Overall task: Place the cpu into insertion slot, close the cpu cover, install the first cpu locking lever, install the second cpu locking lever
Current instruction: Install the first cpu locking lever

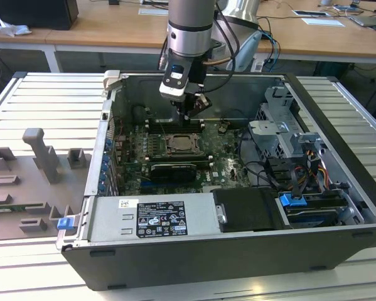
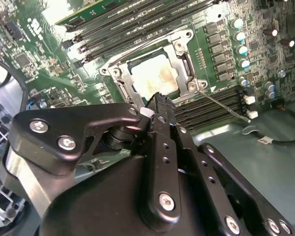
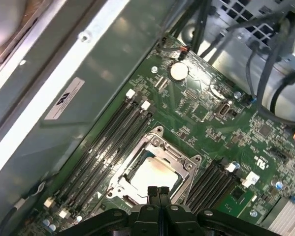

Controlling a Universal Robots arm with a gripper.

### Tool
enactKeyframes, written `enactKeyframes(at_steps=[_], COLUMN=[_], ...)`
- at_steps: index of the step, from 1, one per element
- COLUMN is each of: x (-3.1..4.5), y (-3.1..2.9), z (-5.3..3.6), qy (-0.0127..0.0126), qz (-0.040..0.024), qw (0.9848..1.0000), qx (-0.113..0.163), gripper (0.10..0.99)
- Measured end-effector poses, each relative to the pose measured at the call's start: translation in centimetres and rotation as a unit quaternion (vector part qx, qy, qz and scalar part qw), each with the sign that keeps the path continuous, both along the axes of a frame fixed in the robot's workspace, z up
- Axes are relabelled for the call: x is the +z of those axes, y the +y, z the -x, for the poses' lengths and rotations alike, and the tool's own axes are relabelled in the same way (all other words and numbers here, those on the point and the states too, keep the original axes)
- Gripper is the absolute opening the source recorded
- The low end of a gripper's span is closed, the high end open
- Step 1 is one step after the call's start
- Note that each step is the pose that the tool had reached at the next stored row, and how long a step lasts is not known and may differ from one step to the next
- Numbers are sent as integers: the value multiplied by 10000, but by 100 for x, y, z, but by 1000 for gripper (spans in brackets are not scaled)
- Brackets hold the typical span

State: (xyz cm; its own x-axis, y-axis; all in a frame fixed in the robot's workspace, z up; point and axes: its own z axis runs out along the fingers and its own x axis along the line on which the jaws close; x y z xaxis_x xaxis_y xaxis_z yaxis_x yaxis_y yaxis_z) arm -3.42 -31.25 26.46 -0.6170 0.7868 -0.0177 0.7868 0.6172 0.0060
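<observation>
The cpu (image 2: 152, 76) (image 3: 154, 174) lies flat in the insertion slot (image 1: 178, 144) on the green motherboard, its pale metal top showing. The silvery cpu cover (image 2: 182, 61) (image 3: 176, 156) lies down around it as a frame. A thin metal locking lever (image 2: 221, 105) sticks out slantwise from one corner of the socket. My gripper (image 1: 186, 116) (image 2: 159, 103) (image 3: 157, 191) hangs just above the socket's edge. Its black fingers (image 3: 151, 191) are pressed together, shut, with nothing between them.
Long black memory slots (image 3: 105, 147) (image 2: 137, 24) flank the socket on both sides. In the exterior view a black card (image 1: 173, 170) lies in front of the socket. A drive cage with cables (image 1: 288, 150) stands at the right, a power supply box (image 1: 153, 219) in front, and a grey fixture (image 1: 31, 182) outside the case.
</observation>
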Motion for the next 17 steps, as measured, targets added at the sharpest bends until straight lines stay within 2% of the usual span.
enactKeyframes(at_steps=[6,11,13,17], x=[0,0,0,0], y=[0,0,0,0], z=[0,0,0,0], qy=[0,0,0,0], qz=[0,0,0,0], qw=[9995,9983,9977,9953], qx=[326,576,678,965], gripper=[106,106,106,106])
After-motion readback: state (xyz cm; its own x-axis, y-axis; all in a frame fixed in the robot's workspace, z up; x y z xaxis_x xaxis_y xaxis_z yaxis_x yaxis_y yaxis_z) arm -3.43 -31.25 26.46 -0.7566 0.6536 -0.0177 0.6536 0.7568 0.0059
